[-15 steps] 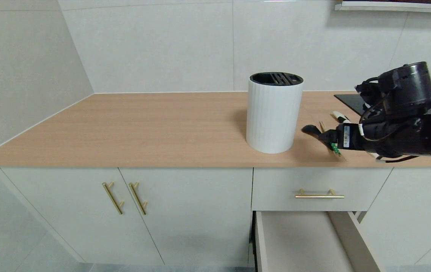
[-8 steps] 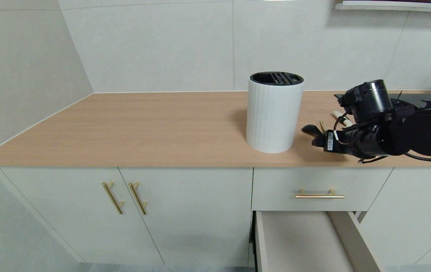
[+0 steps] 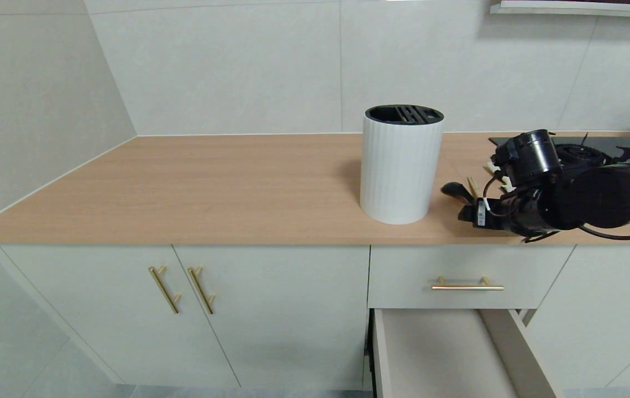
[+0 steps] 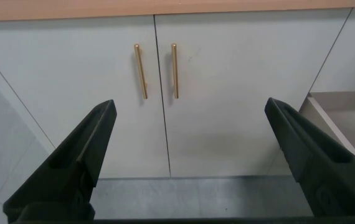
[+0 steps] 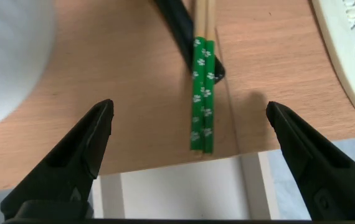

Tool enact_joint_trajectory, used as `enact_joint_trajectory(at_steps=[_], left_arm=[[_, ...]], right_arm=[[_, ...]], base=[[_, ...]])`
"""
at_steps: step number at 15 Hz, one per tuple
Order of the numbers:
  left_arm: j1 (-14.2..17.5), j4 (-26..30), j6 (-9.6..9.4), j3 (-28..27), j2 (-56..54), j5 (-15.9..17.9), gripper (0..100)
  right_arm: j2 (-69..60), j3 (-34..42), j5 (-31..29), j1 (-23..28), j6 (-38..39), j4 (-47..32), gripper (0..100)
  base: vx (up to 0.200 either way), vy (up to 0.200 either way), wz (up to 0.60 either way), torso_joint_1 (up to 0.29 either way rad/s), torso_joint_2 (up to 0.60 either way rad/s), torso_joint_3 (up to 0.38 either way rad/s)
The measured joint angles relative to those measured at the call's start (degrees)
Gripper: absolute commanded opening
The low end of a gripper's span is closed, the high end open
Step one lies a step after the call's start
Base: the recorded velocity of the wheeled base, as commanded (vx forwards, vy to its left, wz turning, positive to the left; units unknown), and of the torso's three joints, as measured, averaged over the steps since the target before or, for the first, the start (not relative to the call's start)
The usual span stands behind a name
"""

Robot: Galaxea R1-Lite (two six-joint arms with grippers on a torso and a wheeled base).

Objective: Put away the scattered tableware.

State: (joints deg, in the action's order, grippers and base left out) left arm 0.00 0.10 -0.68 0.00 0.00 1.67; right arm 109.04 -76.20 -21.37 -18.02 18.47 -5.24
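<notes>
A pair of wooden chopsticks with green, white-patterned ends is laid flat, side by side and touching, in the gap between the widely spread jaws of the right gripper. A black utensil handle is overlapped by them just ahead of the jaws. A cream-white utensil is seen outside one jaw, and an upright white ribbed holder outside the other.

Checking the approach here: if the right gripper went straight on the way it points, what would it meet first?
Most likely the green-tipped chopsticks, which lie on the countertop in line with the right gripper and its open fingers, though depth is unclear.
</notes>
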Motion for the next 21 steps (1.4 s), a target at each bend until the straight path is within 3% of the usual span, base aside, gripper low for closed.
enact_joint_trajectory(at_steps=[2, 3, 11, 14, 18, 21], left_arm=[[0.00, 0.00, -0.02, 0.00, 0.00, 0.00, 100], [0.00, 0.00, 0.00, 0.00, 0.00, -0.01, 100], [0.00, 0.00, 0.00, 0.00, 0.00, -0.01, 100], [0.00, 0.00, -0.02, 0.00, 0.00, -0.01, 100], [0.00, 0.00, 0.00, 0.00, 0.00, 0.00, 100], [0.00, 0.00, -0.02, 0.00, 0.00, 0.00, 100]], right_arm=[[0.13, 0.00, 0.02, 0.16, -0.09, -0.01, 100], [0.18, 0.00, 0.02, 0.22, -0.09, -0.01, 0], [-0.44, 0.10, 0.02, 0.29, -0.05, -0.39, 0], [-3.28, 0.13, 0.29, 0.22, -0.02, -4.30, 0], [-12.80, 1.51, 1.58, -0.66, 0.24, -13.07, 0], [-22.42, 2.85, 5.94, -2.40, 0.61, -23.58, 0]], base=[[0.000, 0.000, 0.00, 0.000, 0.00, 0.000], [0.000, 0.000, 0.00, 0.000, 0.00, 0.000], [0.000, 0.000, 0.00, 0.000, 0.00, 0.000], [0.000, 0.000, 0.00, 0.000, 0.00, 0.000], [0.000, 0.000, 0.00, 0.000, 0.00, 0.000], [0.000, 0.000, 0.00, 0.000, 0.00, 0.000]])
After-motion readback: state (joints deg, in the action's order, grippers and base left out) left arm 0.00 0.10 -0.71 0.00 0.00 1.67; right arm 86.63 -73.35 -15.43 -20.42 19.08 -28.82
